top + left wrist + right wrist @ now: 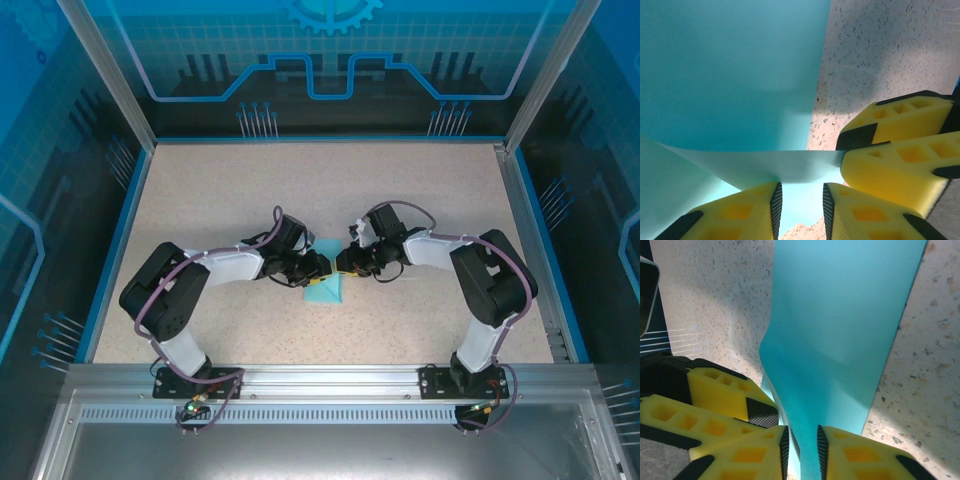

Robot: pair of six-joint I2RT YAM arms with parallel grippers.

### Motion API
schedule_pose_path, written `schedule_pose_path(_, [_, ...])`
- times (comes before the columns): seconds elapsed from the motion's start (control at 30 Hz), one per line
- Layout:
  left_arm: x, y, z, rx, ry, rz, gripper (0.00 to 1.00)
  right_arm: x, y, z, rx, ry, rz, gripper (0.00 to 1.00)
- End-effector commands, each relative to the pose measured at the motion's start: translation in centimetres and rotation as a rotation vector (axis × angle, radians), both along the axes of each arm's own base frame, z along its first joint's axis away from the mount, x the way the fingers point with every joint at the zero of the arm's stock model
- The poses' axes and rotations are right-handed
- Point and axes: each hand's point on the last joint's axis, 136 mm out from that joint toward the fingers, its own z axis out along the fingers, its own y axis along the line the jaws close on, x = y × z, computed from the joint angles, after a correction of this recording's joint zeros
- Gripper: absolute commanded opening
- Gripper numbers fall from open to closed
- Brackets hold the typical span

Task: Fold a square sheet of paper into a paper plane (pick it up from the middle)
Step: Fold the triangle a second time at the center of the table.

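Square sheet of paper (326, 292), top view: lies mid-table (430, 200), partly folded, with left gripper (322, 268) and right gripper (347, 268) meeting over its middle. Left wrist: left jaws narrowly apart, table showing between them. Right wrist: right jaws narrow astride the paper; grip cannot be told.

1. Top view: the middle of the square sheet of paper (326, 292) is covered by the left gripper (322, 270) and right gripper (343, 268). A crease can be made out in its near part.
2. Left wrist view: the sheet is cut off by the top and left edges, and the left gripper's fingers (740, 215) by the bottom edge.
3. Right wrist view: the sheet is cut off at the top edge. Whether it is pinched between the right gripper's pads (784, 445) cannot be told.
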Motion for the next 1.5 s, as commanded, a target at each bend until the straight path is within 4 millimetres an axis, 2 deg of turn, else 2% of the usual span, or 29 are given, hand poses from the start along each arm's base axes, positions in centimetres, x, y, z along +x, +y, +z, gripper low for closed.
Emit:
schedule_pose_path(0.0, [0.3,0.4,0.0,0.020,-0.002,0.008,0.31,0.1,1.0,0.3,0.021,-0.005,0.036,0.17])
schedule_pose_path(0.07, [0.3,0.4,0.2,0.021,-0.002,0.005,0.31,0.1,0.8,0.0,0.005,-0.004,0.034,0.11])
schedule_pose_path(0.17, [0.4,0.1,1.0,0.006,-0.019,-0.004,0.31,0.1,0.4,-0.8,-0.035,-0.001,0.032,0.07])
schedule_pose_path(0.4, [0.7,-0.5,2.8,-0.030,-0.061,-0.033,0.32,-0.2,0.0,-2.3,-0.077,0.011,0.047,0.07])
schedule_pose_path(0.83, [0.7,-1.2,2.0,-0.057,-0.028,-0.050,0.32,-0.2,-0.1,-3.2,-0.113,0.015,0.064,0.08])
schedule_pose_path(1.03, [0.4,-1.1,0.9,-0.042,-0.001,-0.054,0.31,0.0,-0.1,-3.5,-0.134,0.010,0.065,0.08])
schedule_pose_path(1.47, [0.3,-1.0,-0.2,-0.023,0.025,-0.051,0.31,0.3,-0.1,-3.6,-0.151,0.004,0.066,0.08])
